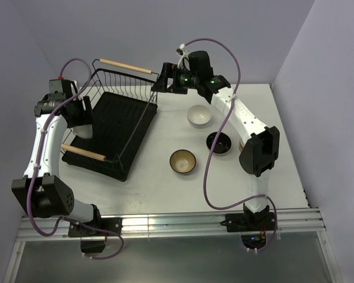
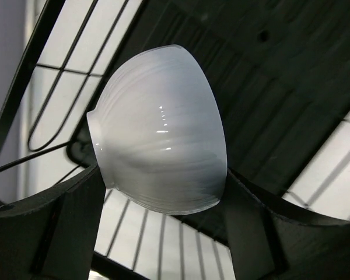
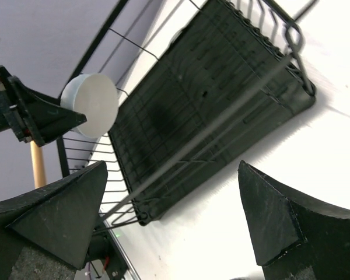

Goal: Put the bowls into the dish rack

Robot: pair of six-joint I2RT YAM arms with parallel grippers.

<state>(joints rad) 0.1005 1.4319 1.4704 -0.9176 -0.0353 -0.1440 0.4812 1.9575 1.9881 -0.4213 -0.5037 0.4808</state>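
1. The left gripper point(image 2: 163, 201) clamps a white bowl point(image 2: 160, 128) by its sides over the left edge of the dish rack point(image 1: 121, 124).
2. Lower it slowly onto the tray, clear of the wires, then release.
3. The right gripper point(image 3: 175, 219) gapes wide and empty near the rack.

White table point(image 1: 165, 194) between pale lavender walls point(image 1: 236, 23).

From high behind the near edge we look down on the whole table point(image 1: 165, 194). Our left wrist view sits very close, facing the dish rack point(image 2: 291, 87) floor past a white bowl point(image 2: 163, 134). Our right wrist view looks from farther off across that rack, apparently catching the same bowl
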